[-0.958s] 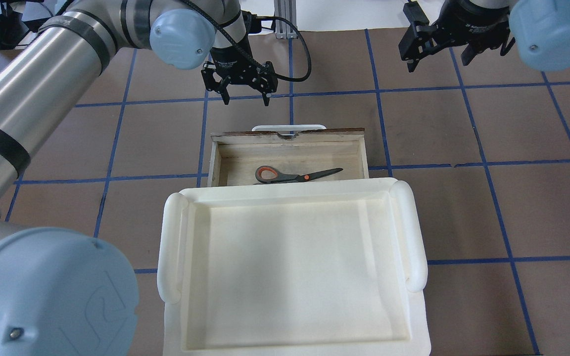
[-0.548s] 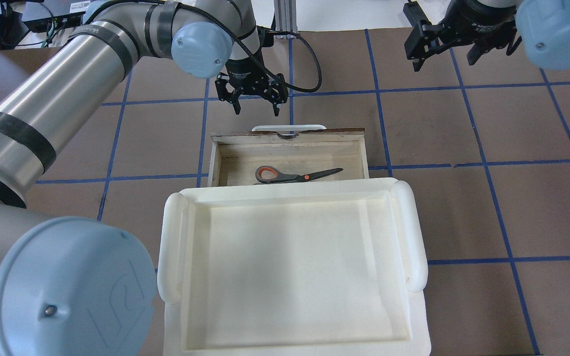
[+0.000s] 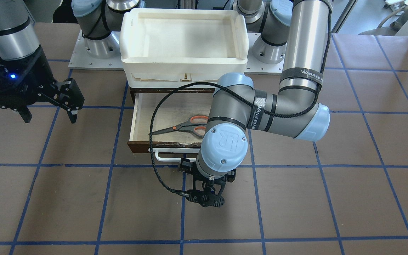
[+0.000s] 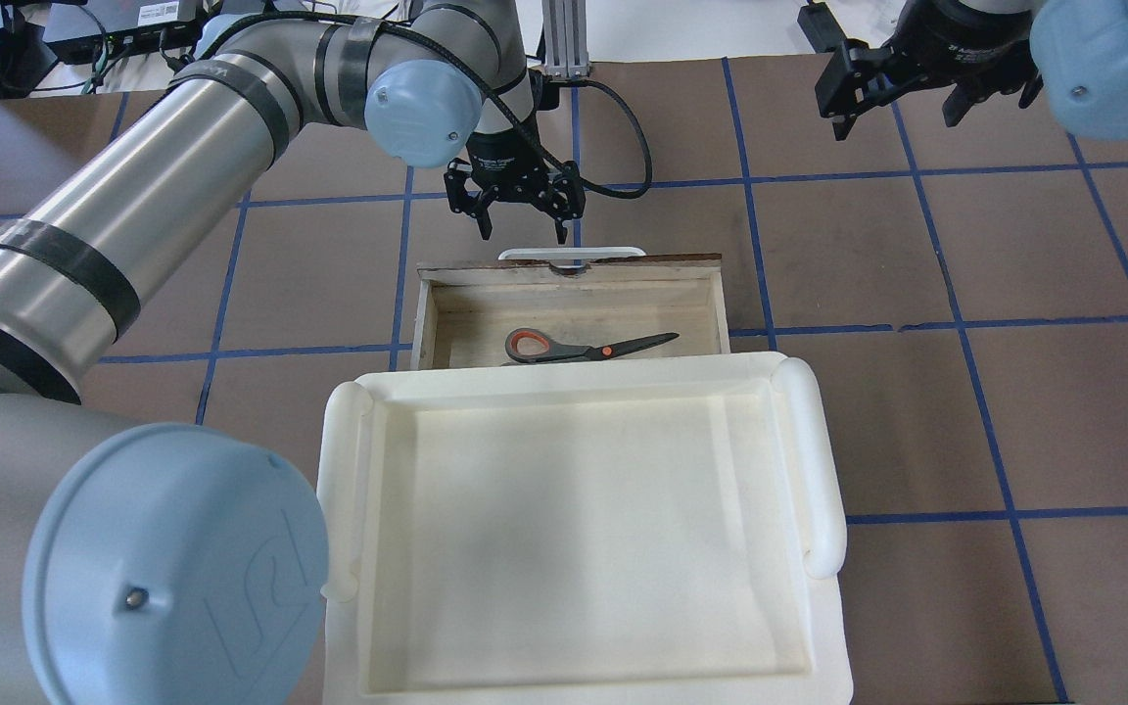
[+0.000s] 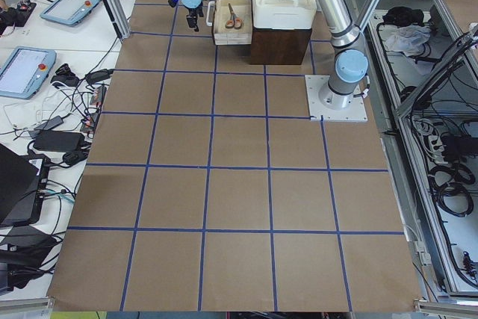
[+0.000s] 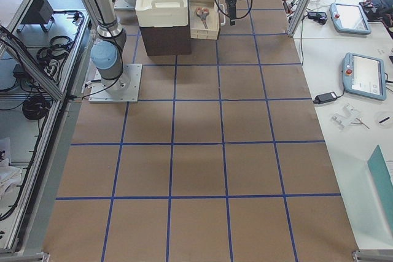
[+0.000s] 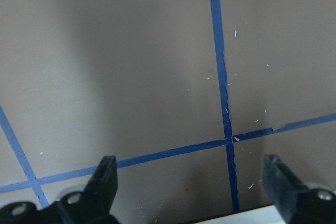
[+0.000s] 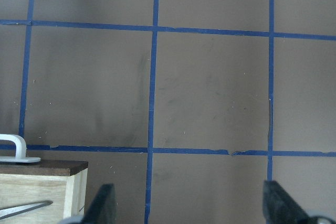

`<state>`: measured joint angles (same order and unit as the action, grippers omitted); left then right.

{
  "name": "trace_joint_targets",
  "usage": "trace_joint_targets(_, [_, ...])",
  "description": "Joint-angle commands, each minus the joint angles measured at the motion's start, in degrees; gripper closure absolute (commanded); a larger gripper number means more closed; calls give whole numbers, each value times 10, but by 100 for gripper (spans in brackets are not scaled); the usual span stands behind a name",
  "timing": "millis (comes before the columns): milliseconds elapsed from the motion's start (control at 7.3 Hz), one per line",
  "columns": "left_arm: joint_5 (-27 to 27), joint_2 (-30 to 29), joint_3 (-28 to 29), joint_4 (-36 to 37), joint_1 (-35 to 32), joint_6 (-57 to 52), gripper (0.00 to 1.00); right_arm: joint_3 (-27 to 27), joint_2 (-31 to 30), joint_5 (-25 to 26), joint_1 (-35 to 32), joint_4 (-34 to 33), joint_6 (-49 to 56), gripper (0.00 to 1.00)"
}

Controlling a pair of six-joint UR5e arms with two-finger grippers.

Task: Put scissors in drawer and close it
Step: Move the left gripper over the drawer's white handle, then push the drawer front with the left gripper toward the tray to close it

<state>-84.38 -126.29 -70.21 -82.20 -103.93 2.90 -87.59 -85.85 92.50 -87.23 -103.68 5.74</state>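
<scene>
You see the small grey-handled scissors already inside the open dark brown wooden drawer, so only closing is left; left gripper & right gripper both w/ jaws apart.

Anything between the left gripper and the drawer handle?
Nothing visible. The left gripper hangs open just beyond the white handle, and nothing shows in the gap between them. The scissors lie inside the drawer.

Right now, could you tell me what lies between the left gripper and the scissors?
In the overhead view, only the front wall of the drawer and its white handle separate the left gripper from the scissors.
</scene>
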Motion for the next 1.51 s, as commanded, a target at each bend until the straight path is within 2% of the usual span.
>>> trace_joint_targets(0, [-1, -2, -5, -2, -3, 0, 0, -1, 1, 0, 0, 0, 6, 0])
trace_joint_targets(1095, [-4, 18, -17, -59, -13, 0, 0, -1, 1, 0, 4, 0, 1, 0])
trace_joint_targets(1369, [-4, 30, -22, -79, -14, 0, 0, -1, 1, 14, 8, -2, 4, 0])
